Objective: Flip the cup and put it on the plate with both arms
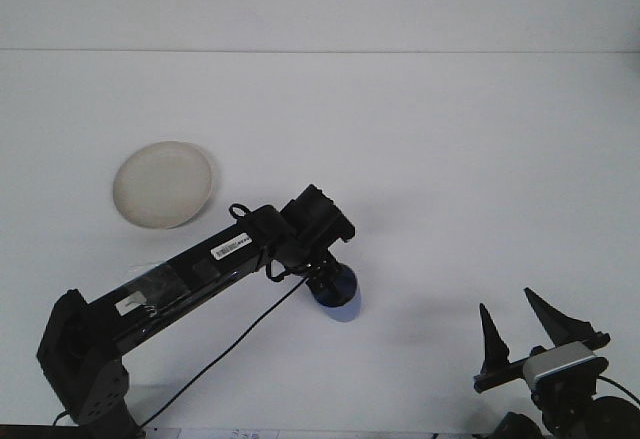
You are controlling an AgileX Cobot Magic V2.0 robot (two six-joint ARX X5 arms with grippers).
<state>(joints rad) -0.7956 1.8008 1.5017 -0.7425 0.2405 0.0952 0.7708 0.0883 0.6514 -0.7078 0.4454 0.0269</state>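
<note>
- You get bright, even light; the white table [450, 159] looks nearly washed out.
- Shadows are faint and soft, falling toward 3 o'clock of the left arm [200, 264].
- Focus is slightly soft throughout; fine detail is grainy.

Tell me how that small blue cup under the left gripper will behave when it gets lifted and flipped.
The small blue cup looks rigid, so it should keep its shape when squeezed. Its rounded, smooth-looking side suggests it could slip or roll away if released on the white table. It seems small beside the left gripper, so it is probably light and easily knocked over.
</note>
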